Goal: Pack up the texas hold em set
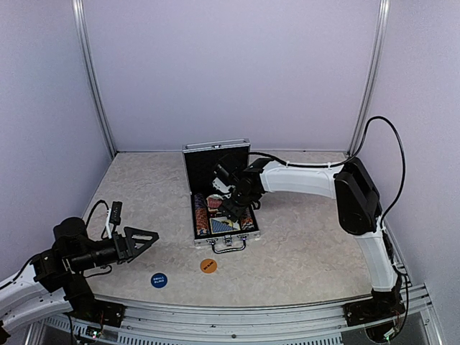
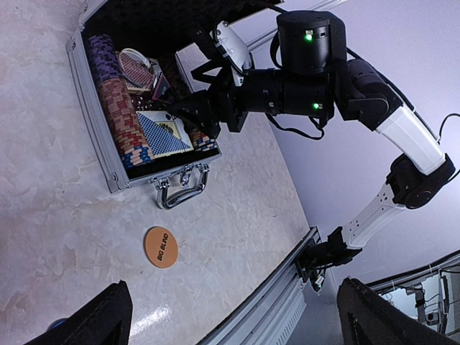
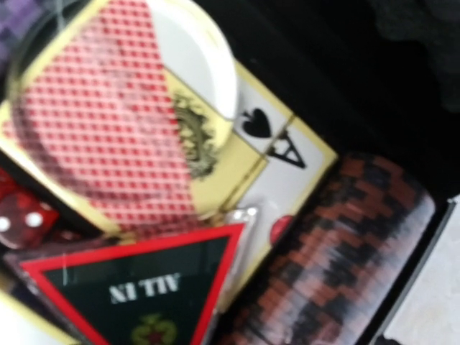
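The silver briefcase [image 1: 192, 215] lies open mid-table, lid [image 1: 215, 162] upright, handle [image 2: 180, 188] toward me. Rows of striped chips [image 2: 122, 118] line its left side, and a blue card deck [image 2: 164, 133] lies beside them. My right gripper [image 1: 228, 207] hangs open inside the case, holding nothing. Its wrist view shows no fingers, only a red-backed deck [image 3: 108, 122] under a clear disc [image 3: 194, 57], a dark triangle [image 3: 136, 287] and chips [image 3: 338, 251]. An orange disc [image 1: 208, 266] and a blue disc [image 1: 159, 280] lie on the table before the case. My left gripper [image 1: 149, 241] is open and empty, left of both discs.
Red dice [image 3: 25, 215] sit in the case beside the red deck. The metal rail [image 1: 237, 316] runs along the table's near edge. White walls with corner posts [image 1: 93, 86] enclose the table on three sides.
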Robot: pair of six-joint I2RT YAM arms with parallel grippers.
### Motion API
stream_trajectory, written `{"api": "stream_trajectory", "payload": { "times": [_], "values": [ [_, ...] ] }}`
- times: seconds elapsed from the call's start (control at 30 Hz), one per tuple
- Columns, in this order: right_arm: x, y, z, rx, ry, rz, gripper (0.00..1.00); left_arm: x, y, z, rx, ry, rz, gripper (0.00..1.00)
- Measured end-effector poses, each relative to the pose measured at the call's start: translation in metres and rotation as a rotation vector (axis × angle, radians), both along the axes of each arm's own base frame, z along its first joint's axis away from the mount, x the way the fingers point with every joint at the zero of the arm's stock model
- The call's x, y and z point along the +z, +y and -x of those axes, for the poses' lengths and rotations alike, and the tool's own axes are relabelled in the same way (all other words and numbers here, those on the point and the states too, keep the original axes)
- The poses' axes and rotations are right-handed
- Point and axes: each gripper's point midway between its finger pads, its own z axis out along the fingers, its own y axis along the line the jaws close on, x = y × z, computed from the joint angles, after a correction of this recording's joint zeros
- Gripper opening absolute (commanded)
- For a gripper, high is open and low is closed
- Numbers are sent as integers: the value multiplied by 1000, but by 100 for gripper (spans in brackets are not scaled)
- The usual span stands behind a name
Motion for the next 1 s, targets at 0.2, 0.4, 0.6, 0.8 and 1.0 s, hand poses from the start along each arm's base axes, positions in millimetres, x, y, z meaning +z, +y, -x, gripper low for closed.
{"api": "stream_trajectory", "payload": {
  "times": [0.2,0.4,0.6,0.8,1.0],
  "values": [
    [-2,-6,-7,-24,-33,35,86,0,0,0,0,0,1,99],
    [1,-3,-18,-40,-75,50,86,0,0,0,0,-1,2,99],
    [4,2,-25,-43,-98,56,86,0,0,0,0,-1,1,99],
    [4,2,-27,-43,-102,58,86,0,0,0,0,-1,1,99],
    [4,4,-25,-38,-107,65,98,0,0,0,1,0,1,99]
  ]
}}
